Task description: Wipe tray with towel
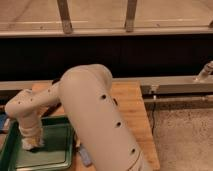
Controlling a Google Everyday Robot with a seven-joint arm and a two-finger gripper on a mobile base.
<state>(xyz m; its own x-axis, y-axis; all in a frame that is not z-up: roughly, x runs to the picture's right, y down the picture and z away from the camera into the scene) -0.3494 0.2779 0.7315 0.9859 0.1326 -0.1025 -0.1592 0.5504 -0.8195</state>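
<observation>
A green tray [56, 146] lies on the wooden table [131, 111] at the lower left. My white arm curves from the middle of the view down and left into the tray. My gripper [31, 141] points down at the tray's near left part. A pale bunched towel [26, 147] sits under its tip, pressed on the tray floor. The arm's wrist sits above the gripper.
A blue object [85, 158] lies on the table just right of the tray's near corner. A bit of another blue thing [2, 123] shows at the left edge. A metal rail [175, 85] runs behind the table. Speckled floor [186, 136] lies to the right.
</observation>
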